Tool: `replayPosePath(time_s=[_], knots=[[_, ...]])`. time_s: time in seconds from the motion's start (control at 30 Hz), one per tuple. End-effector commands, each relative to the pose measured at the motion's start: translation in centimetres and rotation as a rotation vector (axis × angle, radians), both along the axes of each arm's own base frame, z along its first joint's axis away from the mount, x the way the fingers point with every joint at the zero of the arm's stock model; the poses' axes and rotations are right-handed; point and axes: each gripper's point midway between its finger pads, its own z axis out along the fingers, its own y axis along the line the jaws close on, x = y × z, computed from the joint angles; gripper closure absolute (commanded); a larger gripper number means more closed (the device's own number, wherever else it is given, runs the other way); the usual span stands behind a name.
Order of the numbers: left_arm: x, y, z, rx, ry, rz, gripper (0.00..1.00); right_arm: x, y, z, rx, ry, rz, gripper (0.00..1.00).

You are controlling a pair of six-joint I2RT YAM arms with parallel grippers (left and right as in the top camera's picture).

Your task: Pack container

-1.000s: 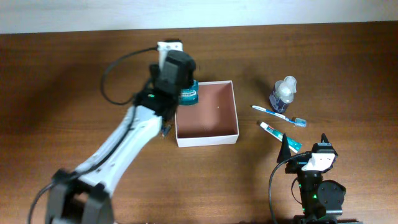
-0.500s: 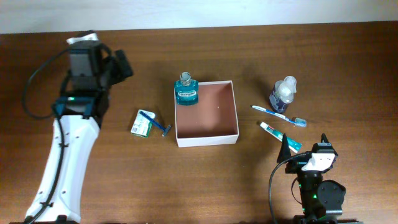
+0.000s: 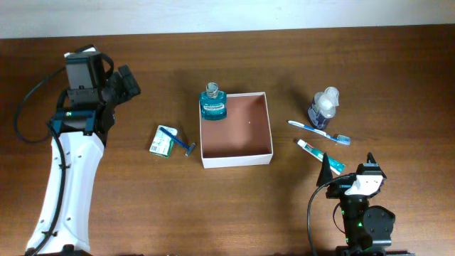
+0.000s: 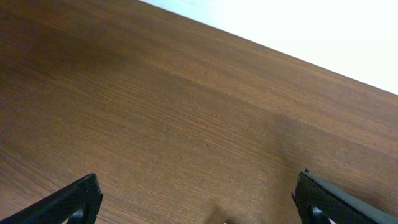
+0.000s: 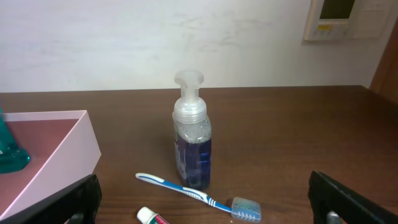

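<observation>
**Overhead and wrist views, left arm withdrawn.** The container [image 3: 245, 131] sits near the middle of the table [image 3: 298, 64], its white walls square to my view and its reddish-brown floor mostly bare. A teal bottle [image 3: 213, 105] stands upright at its far left corner. From the right wrist camera the bottle appears to be inside the wall.

One second ago my left arm reached across this corner and covered the bottle. Now the bottle stands free and the arm is drawn back to the far left of the table, well apart from the container. The left gripper [image 3: 126, 82] is spread wide and holds nothing, and its wrist camera shows only bare wood between the two fingertips. Half a second ago the arm was already clear, and it has since shifted only slightly.

Left of the container lies a green-white packet [image 3: 161, 142], with a small blue-handled tool [image 3: 186, 146] resting across it toward the container wall. The arm hid both a second ago.

To the right of the container stands a clear pump bottle [image 3: 323, 107] with dark blue liquid. A toothbrush [image 3: 320, 132] lies just in front of it and a toothpaste tube [image 3: 321, 156] nearer still.

The right gripper [image 3: 348, 165] is at the near right edge, jaws wide and empty. It has not moved across the three overhead frames, and neither have the items on the right.
</observation>
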Motion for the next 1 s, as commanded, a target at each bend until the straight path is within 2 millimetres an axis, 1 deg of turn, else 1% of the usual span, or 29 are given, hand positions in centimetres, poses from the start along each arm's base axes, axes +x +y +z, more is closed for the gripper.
replayPosePath(time_s=[0.0, 0.07, 0.1, 0.17, 0.23, 0.27, 0.33, 0.4, 0.47, 0.53, 0.63, 0.7, 0.73, 0.77, 0.87, 0.93, 0.97], knots=[[0.2, 0.0, 0.6, -0.005, -0.013, -0.004, 0.01, 0.0, 0.3, 0.1, 0.009, -0.009, 0.011, 0.01], [0.2, 0.0, 0.6, -0.005, -0.013, -0.004, 0.01, 0.0, 1.1, 0.3, 0.020, -0.017, 0.061, 0.01], [0.2, 0.0, 0.6, -0.006, -0.013, -0.004, 0.01, 0.0, 1.9, 0.5, 0.025, -0.027, 0.105, 0.01], [0.2, 0.0, 0.6, -0.005, -0.013, -0.004, 0.01, -0.2, 2.6, 1.2, 0.028, -0.036, 0.147, 0.01], [0.2, 0.0, 0.6, -0.005, -0.013, -0.004, 0.01, -0.4, 2.4, 2.4, 0.026, -0.033, 0.133, 0.01], [0.2, 0.0, 0.6, -0.005, -0.013, -0.004, 0.01, -0.6, 1.6, 3.6, 0.024, -0.025, 0.089, 0.01], [0.2, 0.0, 0.6, -0.005, -0.013, -0.004, 0.01, -0.9, 0.8, 5.9, 0.021, -0.014, 0.038, 0.01], [0.2, 0.0, 0.6, -0.005, -0.013, -0.004, 0.01, -1.0, 0.3, 8.3, 0.020, 0.000, 0.012, 0.01], [0.2, 0.0, 0.6, -0.005, -0.013, -0.004, 0.01, -0.8, -0.1, 10.8, 0.025, 0.051, -0.014, 0.01], [0.2, 0.0, 0.6, -0.005, -0.013, -0.004, 0.01, -0.1, -0.5, 12.6, 0.030, 0.131, -0.037, 0.01], [0.2, 0.0, 0.6, -0.005, -0.013, -0.004, 0.01, 1.8, -0.5, 14.3, 0.031, 0.285, -0.037, 0.01], [0.2, 0.0, 0.6, -0.005, -0.013, -0.004, 0.01, 3.4, -0.4, 14.6, 0.034, 0.395, -0.028, 0.01], [0.2, 0.0, 0.6, -0.005, -0.013, -0.004, 0.01, 4.9, -0.3, 15.0, 0.037, 0.457, -0.024, 0.01], [0.2, 0.0, 0.6, -0.005, -0.013, -0.004, 0.01, 5.9, -0.4, 15.0, 0.037, 0.494, -0.025, 0.02], [0.2, 0.0, 0.6, -0.005, -0.013, -0.004, 0.01, 8.3, -0.5, 13.7, 0.038, 0.601, -0.027, 0.01], [0.2, 0.0, 0.6, -0.005, -0.013, -0.004, 0.01, 10.0, -0.5, 12.1, 0.039, 0.658, -0.027, 0.01], [0.2, 0.0, 0.6, -0.005, -0.013, -0.004, 0.01, 10.6, -0.5, 10.9, 0.040, 0.696, -0.028, 0.01]])
